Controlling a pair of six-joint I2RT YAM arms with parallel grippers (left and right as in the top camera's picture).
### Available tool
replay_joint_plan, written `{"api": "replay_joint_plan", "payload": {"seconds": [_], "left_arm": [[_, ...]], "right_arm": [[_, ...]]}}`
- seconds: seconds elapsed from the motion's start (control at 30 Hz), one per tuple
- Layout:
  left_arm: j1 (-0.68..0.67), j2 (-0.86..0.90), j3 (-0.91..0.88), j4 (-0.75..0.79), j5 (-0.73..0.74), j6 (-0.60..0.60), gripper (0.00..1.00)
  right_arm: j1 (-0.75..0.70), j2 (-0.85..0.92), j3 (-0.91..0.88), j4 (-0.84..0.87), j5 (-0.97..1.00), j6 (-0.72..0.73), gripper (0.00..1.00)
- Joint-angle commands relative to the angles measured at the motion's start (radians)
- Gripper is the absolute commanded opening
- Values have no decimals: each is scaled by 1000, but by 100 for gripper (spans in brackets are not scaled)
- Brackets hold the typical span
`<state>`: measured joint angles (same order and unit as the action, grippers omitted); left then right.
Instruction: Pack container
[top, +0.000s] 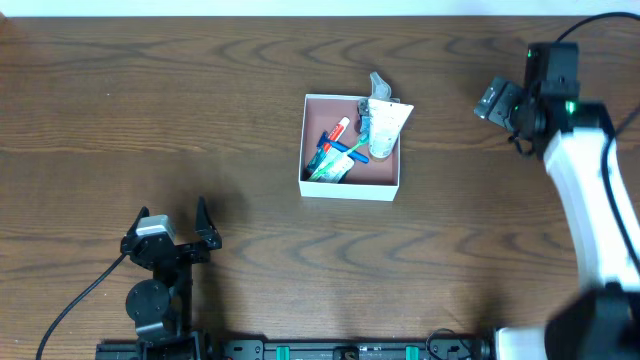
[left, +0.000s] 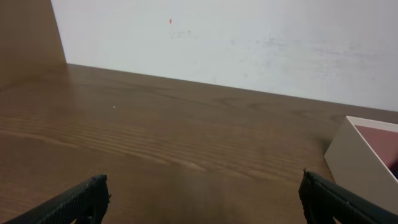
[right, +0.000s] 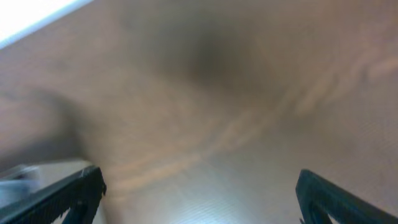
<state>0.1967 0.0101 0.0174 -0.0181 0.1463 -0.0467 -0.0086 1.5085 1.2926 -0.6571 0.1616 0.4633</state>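
While left tool (top: 172, 213) gapes, container (top: 350, 186) lies ahead-right

From my left gripper (top: 172, 222), jaws spread wide, open table (top: 230, 130) runs ahead, and the only thing standing in the way is the container (left: 357, 155), whose white wall rises off to the right. My right gripper (top: 497, 103), also spread, has bare wood between it and that box. Inside, the toiletries (top: 345, 150) are heaped across the middle and far right corner, with a white tube (top: 388, 122) leaning over the rim. They block the way down, leaving reddish floor showing along the far left and near right.
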Motion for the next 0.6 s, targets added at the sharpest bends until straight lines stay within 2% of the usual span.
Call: {"api": "replay_joint_plan", "payload": {"seconds": [0.0, 0.2, 0.43, 0.57], "left_arm": [[6, -6, -13, -41, 11, 21, 98], [6, -6, -13, -41, 11, 21, 98], [6, -6, -13, -41, 11, 21, 98], [6, -6, -13, -41, 11, 21, 98]], "right_arm": [[33, -143, -143, 128, 24, -14, 99], [43, -404, -443, 457, -165, -222, 99], [43, -667, -731, 617, -237, -294, 99], [43, -843, -922, 742, -319, -387, 99]]}}
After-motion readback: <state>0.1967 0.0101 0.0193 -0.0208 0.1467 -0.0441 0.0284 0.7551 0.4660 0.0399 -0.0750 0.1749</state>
